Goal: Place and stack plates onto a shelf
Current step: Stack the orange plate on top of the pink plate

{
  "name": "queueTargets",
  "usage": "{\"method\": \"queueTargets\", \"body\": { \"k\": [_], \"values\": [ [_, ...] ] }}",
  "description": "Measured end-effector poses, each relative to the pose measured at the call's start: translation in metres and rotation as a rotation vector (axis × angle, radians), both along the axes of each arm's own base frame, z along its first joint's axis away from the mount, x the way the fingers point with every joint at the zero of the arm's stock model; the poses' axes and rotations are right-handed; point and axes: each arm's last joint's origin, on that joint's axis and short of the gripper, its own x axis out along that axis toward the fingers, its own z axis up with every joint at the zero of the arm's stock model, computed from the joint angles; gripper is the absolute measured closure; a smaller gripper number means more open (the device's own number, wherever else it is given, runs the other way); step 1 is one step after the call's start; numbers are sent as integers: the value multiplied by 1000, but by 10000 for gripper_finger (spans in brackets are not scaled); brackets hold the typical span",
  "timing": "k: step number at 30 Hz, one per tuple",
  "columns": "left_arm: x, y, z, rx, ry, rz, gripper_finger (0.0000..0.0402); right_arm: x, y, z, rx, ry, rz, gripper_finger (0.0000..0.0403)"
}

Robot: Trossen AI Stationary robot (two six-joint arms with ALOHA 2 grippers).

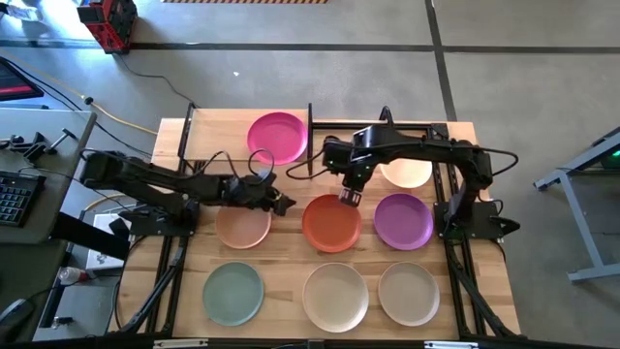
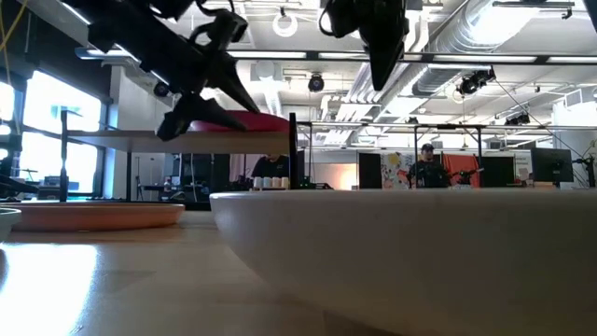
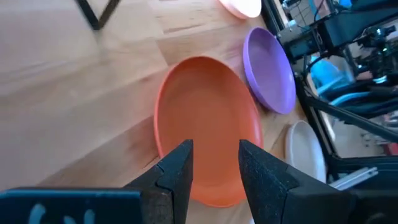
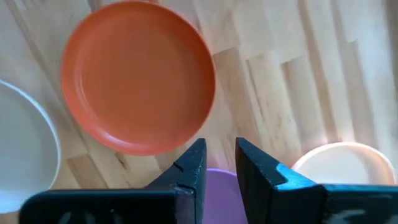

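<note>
Hovering over the orange plate (image 1: pixel 331 223), both the left hand (image 1: pixel 282 204) and right hand (image 1: pixel 347 198) stand slightly apart, empty (no legible writing anywhere).

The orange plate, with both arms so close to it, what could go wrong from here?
Both grippers, left and right, hover at opposite edges of the orange plate; if both go for it, they could collide. The plate lies flat on the table, so fingers closing on its low rim may slip off. The purple plate sits close beside it and could get nudged.
</note>
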Motion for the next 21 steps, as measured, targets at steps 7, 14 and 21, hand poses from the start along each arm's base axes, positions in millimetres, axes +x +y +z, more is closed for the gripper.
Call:
{"method": "queueTargets", "body": {
  "k": [7,14,21],
  "values": [
    [10,-2,-19,-19,45,5,287,0,0,2,-11,-14,6,341],
    [20,-4,-37,-47,71,-3,287,0,0,2,-12,-17,10,341],
    [28,-5,-54,-63,85,3,287,0,0,2,-12,-17,10,341]
  ]
}}
